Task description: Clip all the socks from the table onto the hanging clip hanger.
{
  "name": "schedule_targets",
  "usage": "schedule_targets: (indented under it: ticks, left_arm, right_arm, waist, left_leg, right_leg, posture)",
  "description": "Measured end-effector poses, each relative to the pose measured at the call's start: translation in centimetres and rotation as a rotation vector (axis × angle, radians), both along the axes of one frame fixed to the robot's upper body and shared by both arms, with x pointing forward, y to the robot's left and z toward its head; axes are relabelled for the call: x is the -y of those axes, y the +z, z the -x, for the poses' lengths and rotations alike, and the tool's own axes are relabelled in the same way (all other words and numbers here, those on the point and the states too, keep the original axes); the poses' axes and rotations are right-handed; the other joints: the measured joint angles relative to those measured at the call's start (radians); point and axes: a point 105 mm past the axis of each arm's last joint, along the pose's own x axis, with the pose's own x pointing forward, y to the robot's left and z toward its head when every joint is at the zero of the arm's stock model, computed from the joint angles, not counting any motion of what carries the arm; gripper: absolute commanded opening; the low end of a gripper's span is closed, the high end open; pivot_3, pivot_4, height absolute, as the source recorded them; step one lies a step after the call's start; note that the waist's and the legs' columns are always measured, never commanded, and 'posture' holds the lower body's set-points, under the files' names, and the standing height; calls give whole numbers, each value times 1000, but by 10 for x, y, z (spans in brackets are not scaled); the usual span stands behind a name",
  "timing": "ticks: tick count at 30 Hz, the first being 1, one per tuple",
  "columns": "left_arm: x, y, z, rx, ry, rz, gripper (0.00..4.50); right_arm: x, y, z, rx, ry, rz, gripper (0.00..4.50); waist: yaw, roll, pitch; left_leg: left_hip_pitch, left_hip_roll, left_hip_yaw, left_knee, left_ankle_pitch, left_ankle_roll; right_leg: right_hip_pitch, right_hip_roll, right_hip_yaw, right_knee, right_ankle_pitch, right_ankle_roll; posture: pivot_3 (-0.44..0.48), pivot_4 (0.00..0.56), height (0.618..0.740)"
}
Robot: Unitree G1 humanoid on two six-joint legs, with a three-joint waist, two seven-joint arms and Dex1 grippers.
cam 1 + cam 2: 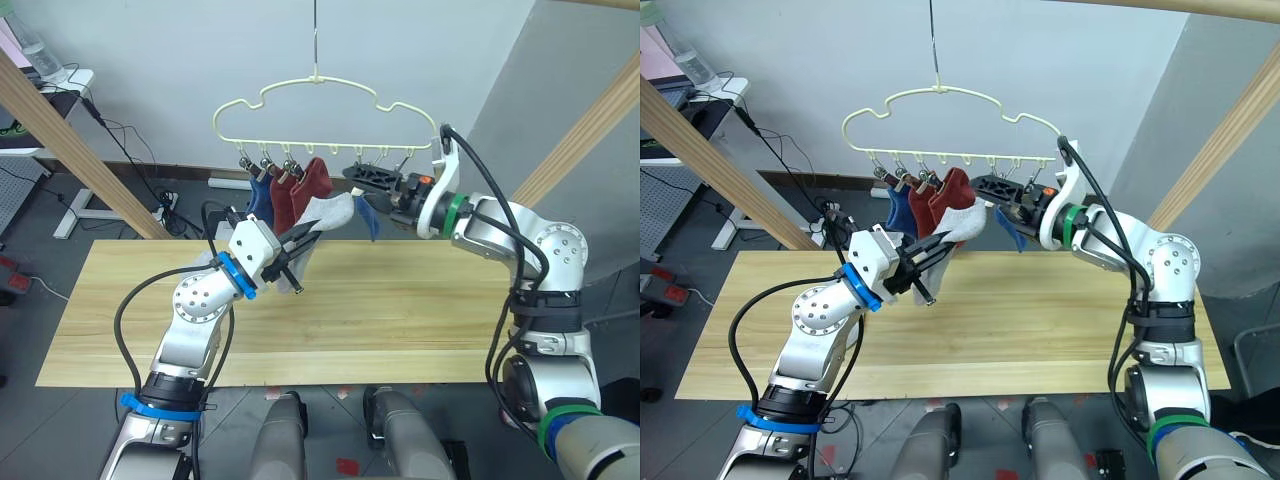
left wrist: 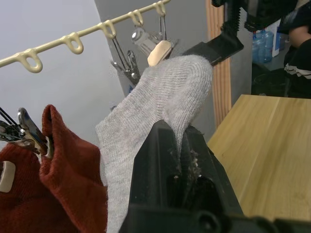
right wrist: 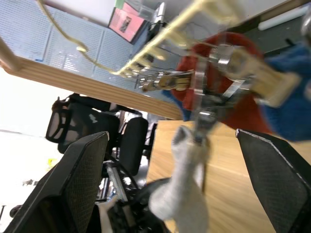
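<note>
The pale-yellow clip hanger hangs from a cord above the table. On its left clips hang a blue sock and two rust red socks; another blue sock hangs further right. My left gripper is shut on a light grey sock and holds it up, so that the sock's upper end reaches a metal clip. I cannot tell whether that clip grips it. My right gripper is open at the clip row, its fingers wide on either side of a clip.
Slanted wooden beams rise at both ends of the table. A white desk and floor cables lie behind at the left. The right wrist view shows office chairs beyond the table.
</note>
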Motion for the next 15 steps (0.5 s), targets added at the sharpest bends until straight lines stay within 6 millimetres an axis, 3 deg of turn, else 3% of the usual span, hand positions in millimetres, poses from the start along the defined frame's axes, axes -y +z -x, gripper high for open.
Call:
schedule_targets:
  ticks: [7, 12, 15]
  left_arm:
    - [7, 0, -2, -29, -17, 31, 1854]
    - [6, -3, -5, -76, -13, 43, 3281]
    - [6, -3, -3, -85, -22, 43, 4171]
  right_arm:
    - [22, -14, 16, 90, -33, 197, 4500]
    - [30, -17, 15, 215, -98, 353, 4500]
    - [35, -29, 12, 297, -150, 502, 4500]
  waist:
    - [-1, 0, 0]
    - [-3, 0, 0]
    - [-2, 0, 0]
  left_leg:
    - [0, 0, -1, 0, 0, 0]
    - [0, 0, -1, 1, 0, 0]
    - [0, 0, 0, 1, 0, 0]
  right_leg:
    - [0, 0, 0, 0, 0, 0]
    - [0, 1, -1, 0, 0, 0]
    - [0, 1, 0, 0, 0, 0]
  posture:
    - [-14, 283, 740]
    - [-18, 281, 740]
    - [-17, 283, 740]
